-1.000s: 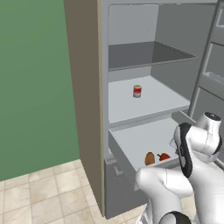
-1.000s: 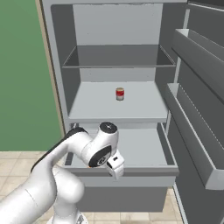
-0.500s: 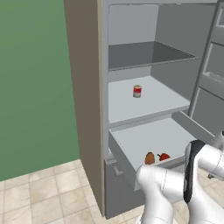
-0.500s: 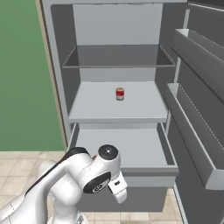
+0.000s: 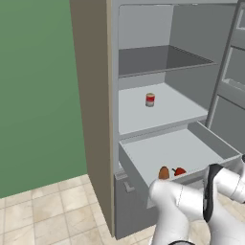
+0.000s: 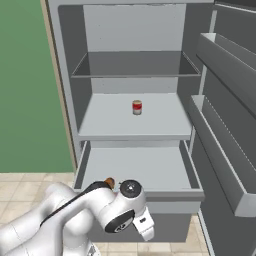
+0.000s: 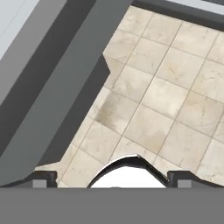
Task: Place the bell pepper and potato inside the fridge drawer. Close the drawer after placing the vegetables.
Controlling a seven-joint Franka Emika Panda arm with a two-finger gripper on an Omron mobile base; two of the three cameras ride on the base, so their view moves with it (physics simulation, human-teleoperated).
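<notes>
While the fridge drawer [image 5: 143, 165] stands pulled out over beige floor tiles [image 7: 166, 100], potato [image 5: 163, 172] and bell pepper [image 5: 179, 171] lie inside at its front, and the gripper [image 7: 111, 176] spreads wide.

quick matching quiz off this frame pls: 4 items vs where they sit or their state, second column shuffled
Items:
1. potato
2. bell pepper
3. can
4. fridge drawer

Places or states:
A. on the middle fridge shelf
B. pulled out, open
C. in the drawer, red, beside the brown one
D. in the drawer, brown, near the front

Pairs: 1-D, 2-C, 3-A, 4-B
</notes>
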